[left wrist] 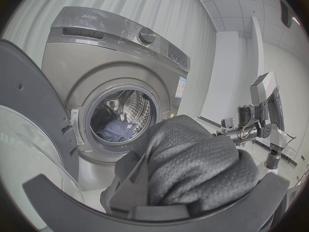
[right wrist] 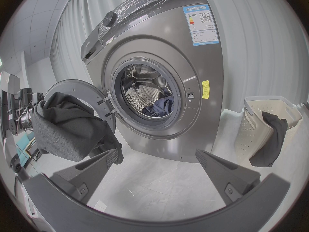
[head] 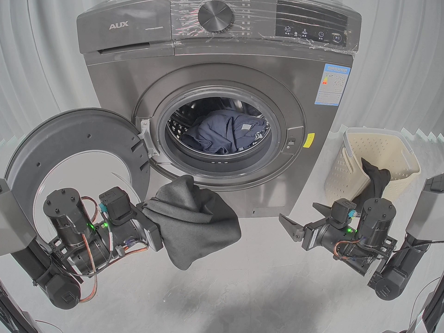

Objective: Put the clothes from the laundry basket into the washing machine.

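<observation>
Grey cloth (head: 194,223) near drum rim (head: 226,161)

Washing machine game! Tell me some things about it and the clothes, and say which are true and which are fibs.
1. The washing machine has its door open. True.
2. The drum is empty. False: a dark blue garment lies inside.
3. The left gripper holds a grey cloth. True.
4. The laundry basket is empty. False: a black garment hangs over its rim.
5. The right gripper is squeezing a sock. False: it is open, holding nothing.
</observation>
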Robot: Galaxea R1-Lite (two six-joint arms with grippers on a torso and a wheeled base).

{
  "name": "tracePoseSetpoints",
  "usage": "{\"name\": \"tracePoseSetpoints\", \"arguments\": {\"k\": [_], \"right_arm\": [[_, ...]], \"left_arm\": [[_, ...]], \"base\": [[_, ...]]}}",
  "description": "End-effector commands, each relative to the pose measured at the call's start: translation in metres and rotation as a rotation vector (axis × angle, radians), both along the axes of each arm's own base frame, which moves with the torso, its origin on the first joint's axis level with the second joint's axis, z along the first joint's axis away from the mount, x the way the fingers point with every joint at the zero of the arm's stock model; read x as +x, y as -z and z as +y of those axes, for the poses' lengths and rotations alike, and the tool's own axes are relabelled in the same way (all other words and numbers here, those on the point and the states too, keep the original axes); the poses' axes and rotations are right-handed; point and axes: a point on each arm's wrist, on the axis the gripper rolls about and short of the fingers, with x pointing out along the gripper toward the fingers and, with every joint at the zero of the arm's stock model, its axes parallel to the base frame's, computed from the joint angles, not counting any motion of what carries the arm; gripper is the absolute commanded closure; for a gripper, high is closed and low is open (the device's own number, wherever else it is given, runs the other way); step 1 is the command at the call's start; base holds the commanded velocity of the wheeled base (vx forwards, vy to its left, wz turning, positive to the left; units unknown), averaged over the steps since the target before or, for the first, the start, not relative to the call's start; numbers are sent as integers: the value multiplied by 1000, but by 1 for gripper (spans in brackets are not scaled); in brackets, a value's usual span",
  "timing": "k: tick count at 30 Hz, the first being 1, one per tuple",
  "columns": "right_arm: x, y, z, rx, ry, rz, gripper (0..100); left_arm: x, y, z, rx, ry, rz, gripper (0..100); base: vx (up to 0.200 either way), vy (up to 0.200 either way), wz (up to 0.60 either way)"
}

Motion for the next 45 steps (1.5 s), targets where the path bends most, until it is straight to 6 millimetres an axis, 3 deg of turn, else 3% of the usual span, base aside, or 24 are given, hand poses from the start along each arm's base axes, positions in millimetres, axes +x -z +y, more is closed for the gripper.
{"name": "tracePoseSetpoints", "arguments": {"k": [1,17,32,38,45], "right_arm": [[-1,-2,1,7,-4,-6,0],[-7,-2,7,5,-32,-4,0],[-11,-4,11,10,-51,-8,0],[-11,-4,11,9,-51,-7,0],[-13,-4,13,9,-59,-7,0]], "left_arm": [[0,0,0,-1,2,2,100],[0,5,-4,8,13,18,100],[-3,15,-14,27,51,51,100],[-1,19,-15,35,51,64,100],[-1,20,-16,38,56,68,100]], "base": [[200,0,0],[200,0,0],[0,0,0],[200,0,0],[0,0,0]]}}
